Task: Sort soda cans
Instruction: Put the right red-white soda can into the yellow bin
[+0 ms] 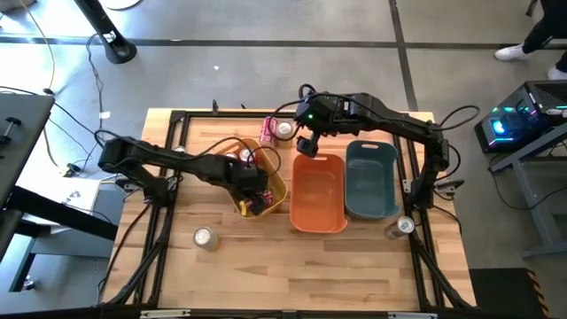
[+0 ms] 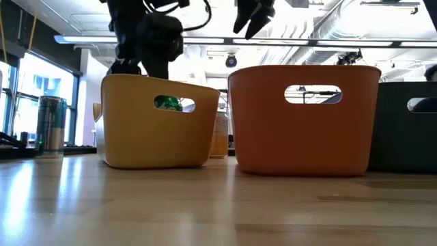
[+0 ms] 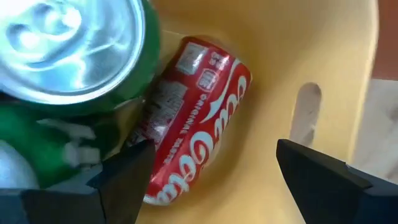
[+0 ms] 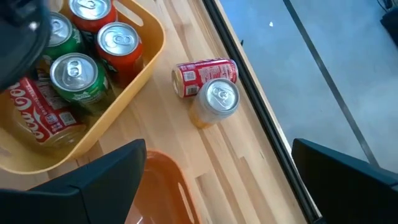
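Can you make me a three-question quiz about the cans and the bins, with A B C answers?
1. Where is the lying red can under the left gripper?
A. in the yellow bin
B. in the orange bin
C. on the floor

2. How many plastic bins stand on the table?
A. one
B. three
C. five

3. How are the right gripper fingers?
A. shut on a can
B. open, holding nothing
C. shut on a bin

Answers: 1 A, yellow walls surround the can in the left wrist view. 2 B, the high view shows yellow, orange and a teal bin. 3 B, the fingers stand wide apart with only table between them.
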